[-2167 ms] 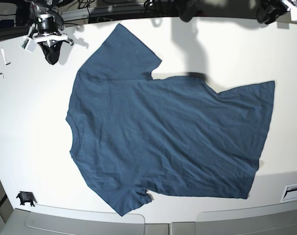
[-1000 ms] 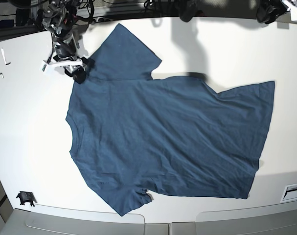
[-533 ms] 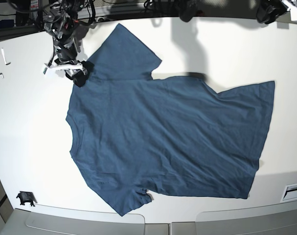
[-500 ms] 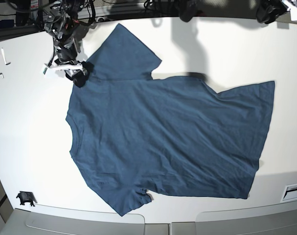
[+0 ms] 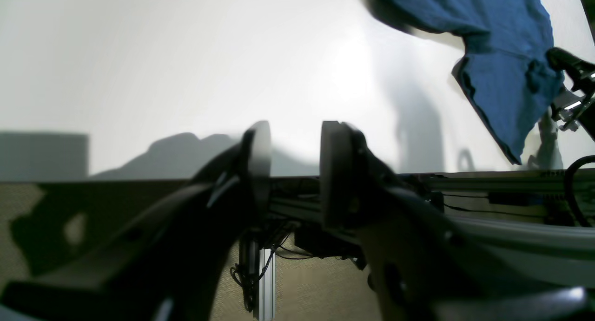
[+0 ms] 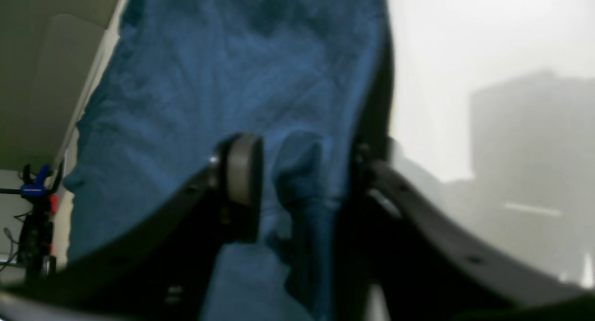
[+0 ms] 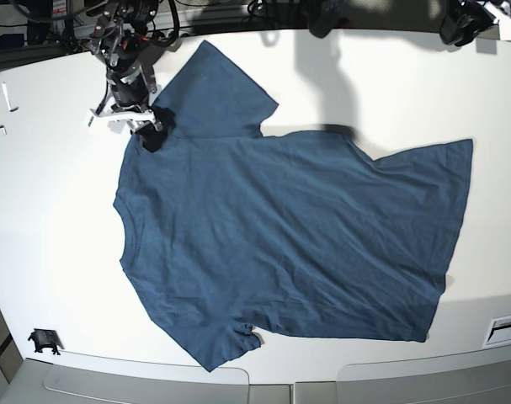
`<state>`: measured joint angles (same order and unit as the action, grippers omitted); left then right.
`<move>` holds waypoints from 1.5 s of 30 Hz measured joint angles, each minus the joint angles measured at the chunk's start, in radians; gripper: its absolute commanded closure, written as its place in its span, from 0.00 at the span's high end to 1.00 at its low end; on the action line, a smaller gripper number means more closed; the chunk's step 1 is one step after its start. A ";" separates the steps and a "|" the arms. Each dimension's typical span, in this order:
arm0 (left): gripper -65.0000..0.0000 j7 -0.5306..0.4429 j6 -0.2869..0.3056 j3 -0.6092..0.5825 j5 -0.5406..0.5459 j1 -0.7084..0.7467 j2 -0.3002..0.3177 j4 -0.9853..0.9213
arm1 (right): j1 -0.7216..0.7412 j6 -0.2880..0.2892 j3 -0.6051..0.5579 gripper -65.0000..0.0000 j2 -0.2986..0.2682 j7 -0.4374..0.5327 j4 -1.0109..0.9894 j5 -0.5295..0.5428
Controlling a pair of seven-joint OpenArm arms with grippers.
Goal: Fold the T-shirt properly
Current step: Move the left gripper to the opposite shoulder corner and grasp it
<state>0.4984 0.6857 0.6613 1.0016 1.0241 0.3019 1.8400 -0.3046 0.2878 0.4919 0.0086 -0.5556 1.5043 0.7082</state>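
While the T-shirt (image 7: 280, 227) lies spread flat across the counter (image 7: 53, 219), unfolded, its collar at 9 o'clock and its hem at 3 o'clock, the opening grasp of the fold is judged to be in hand. The right gripper (image 7: 151, 132) is set on the shoulder seam at 11 o'clock, beside the upper sleeve. In the right wrist view a small ridge of blue cloth (image 6: 297, 172) is seen between its fingers (image 6: 241, 172), which stand apart around it; whether the cloth is pinched cannot be told. The left gripper (image 5: 293, 172) is parked off the counter edge at 1 o'clock, its fingers spread and empty. A firm closure on the fabric is called for next, then a lift and carry across the body.
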 measured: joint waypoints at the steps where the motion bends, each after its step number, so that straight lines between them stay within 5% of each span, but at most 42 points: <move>1: 0.34 0.000 0.000 0.000 0.000 -0.005 0.000 0.000 | 0.000 -0.002 0.000 0.18 0.000 -0.003 0.000 0.000; 4: 0.39 0.000 0.000 0.000 0.000 -0.023 0.000 0.000 | -0.001 0.000 0.000 0.00 0.000 -0.006 0.001 -0.025; 15: 0.39 0.073 0.000 0.000 -0.004 -0.177 0.000 -0.001 | 0.000 -0.002 0.000 0.00 0.000 -0.040 0.001 -0.031; 19: 0.39 0.076 0.000 0.000 -0.082 -0.256 0.001 -0.001 | 0.000 -0.002 0.000 0.00 0.000 -0.041 0.001 -0.031; 25: 0.39 0.079 -0.080 0.000 -0.143 -0.343 0.013 -0.002 | 0.000 -0.002 0.000 0.00 0.000 -0.041 0.001 -0.031; 34: 0.39 0.072 -0.188 -0.001 -0.232 -0.446 0.115 -0.026 | 0.000 -0.002 0.000 0.00 0.000 -0.041 0.001 -0.031; 45: 0.39 0.048 -0.195 -0.001 -0.170 -0.620 0.187 -0.426 | 0.000 -0.002 0.000 0.00 0.000 -0.041 0.001 -0.030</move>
<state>0.5465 0.4908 0.6605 0.8318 0.4046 0.4885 1.4139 -0.3050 0.2859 0.4915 0.0082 -0.5964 1.5051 0.6781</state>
